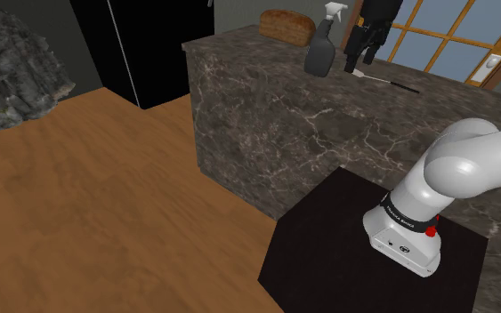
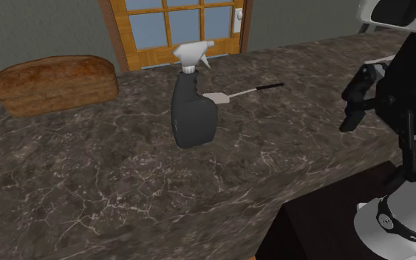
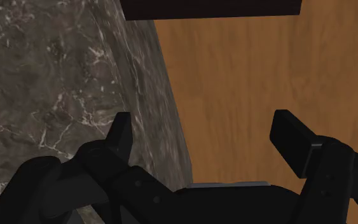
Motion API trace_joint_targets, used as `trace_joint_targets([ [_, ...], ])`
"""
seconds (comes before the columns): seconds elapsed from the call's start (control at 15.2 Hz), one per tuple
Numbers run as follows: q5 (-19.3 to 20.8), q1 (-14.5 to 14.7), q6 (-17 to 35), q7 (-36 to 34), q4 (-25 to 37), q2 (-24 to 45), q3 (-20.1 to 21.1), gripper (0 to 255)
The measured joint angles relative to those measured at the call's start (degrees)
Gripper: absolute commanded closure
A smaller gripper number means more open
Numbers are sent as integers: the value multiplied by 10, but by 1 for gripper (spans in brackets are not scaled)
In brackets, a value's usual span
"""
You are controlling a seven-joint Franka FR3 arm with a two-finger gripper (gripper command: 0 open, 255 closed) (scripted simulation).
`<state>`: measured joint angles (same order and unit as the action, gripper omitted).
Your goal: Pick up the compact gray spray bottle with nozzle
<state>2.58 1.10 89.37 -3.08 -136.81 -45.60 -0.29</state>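
Standing upright on veined counter [image 2: 88, 170], grey spray bottle [image 2: 193, 118], jaws spread wide, empty.

place: home kitchen | evidence: dark veined stone counter [image 2: 88, 185] | brown bread loaf [image 2: 55, 85] near the counter's far edge | wood-framed paned door [image 2: 165, 29] behind it | wooden plank floor [image 1: 88, 204] beside the counter

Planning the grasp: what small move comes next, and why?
Probably carry the open jaws toward the second exterior view's left, to the dark grey spray bottle: it stands upright on the counter, apart from them and not yet grasped.
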Motion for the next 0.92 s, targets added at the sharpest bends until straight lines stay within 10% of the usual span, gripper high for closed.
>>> trace_joint_targets([
  [0.92, 32, 4, 259, 198, -3, 78, -165, 0],
])
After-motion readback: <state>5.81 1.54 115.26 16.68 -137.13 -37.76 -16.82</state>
